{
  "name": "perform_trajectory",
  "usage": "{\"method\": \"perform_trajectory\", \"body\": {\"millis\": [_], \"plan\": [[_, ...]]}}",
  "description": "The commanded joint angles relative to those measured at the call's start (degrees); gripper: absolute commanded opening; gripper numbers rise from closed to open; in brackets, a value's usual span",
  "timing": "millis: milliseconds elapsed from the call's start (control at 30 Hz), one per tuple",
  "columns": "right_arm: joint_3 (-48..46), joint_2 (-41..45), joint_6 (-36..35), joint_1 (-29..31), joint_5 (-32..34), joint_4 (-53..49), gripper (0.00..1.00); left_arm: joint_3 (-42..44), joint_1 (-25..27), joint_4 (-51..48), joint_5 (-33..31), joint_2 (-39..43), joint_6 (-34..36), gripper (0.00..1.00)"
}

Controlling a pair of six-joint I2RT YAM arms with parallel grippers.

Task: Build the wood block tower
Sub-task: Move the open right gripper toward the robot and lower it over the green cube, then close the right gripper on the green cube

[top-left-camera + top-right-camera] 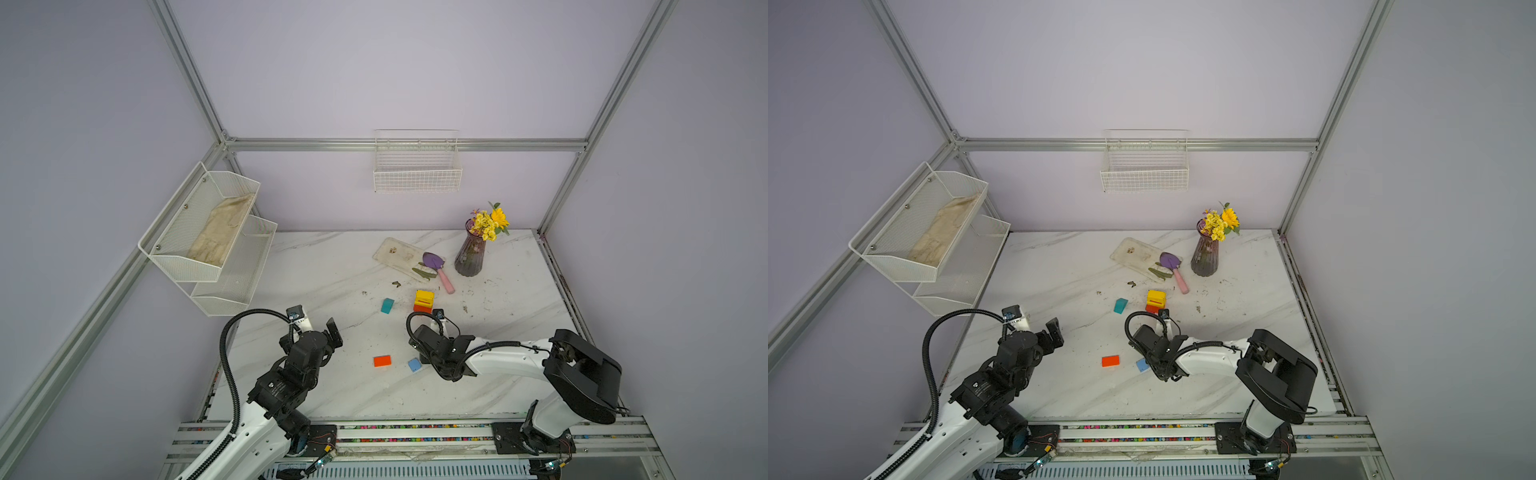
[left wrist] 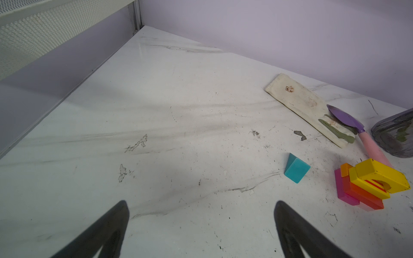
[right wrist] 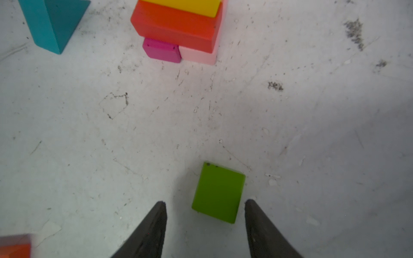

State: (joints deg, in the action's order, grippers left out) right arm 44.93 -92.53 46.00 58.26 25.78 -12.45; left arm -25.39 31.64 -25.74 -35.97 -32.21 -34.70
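Tower (image 1: 423,301): is standing on the desk (image 1: 324,266). Both top views are showing only its yellow cap and orange front. The right wrist view is revealing magenta and pink blocks side by side at its base, and the left wrist view is showing an arch cut into the yellow top block.
Left claw (image 2: 201,202): is hovering over bare desk with jaws spread wide, holding nothing.
Right claw (image 3: 205,202): is standing about half open, fingertips straddling the near end of the green block (image 3: 218,192). One tip is sitting just beside the block's edge, the other is leaving a gap, so nothing is gripped.
Teal block (image 1: 387,305): is lying on its side, left of the tower in both top views and apart from it.
Orange block (image 1: 382,360): is lying flat between the two arms.
Green block: is showing only in the right wrist view, since the arm is hiding it in both top views.
Blue block (image 1: 414,365): is lying near the orange block, just beside the right arm.
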Motion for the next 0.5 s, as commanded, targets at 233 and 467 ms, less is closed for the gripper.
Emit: {"method": "perform_trajectory", "body": {"millis": [233,467], "plan": [[1.9,-3.9,1.9,-1.4,2.6,-1.3,0.45,1.9,0.3,2.1,0.2,0.7,1.1,1.0],[2.8,-4.9,1.5,-1.5,4.1,-2.2,0.33,2.2,0.4,2.1,0.3,1.3,1.1,1.0]]}}
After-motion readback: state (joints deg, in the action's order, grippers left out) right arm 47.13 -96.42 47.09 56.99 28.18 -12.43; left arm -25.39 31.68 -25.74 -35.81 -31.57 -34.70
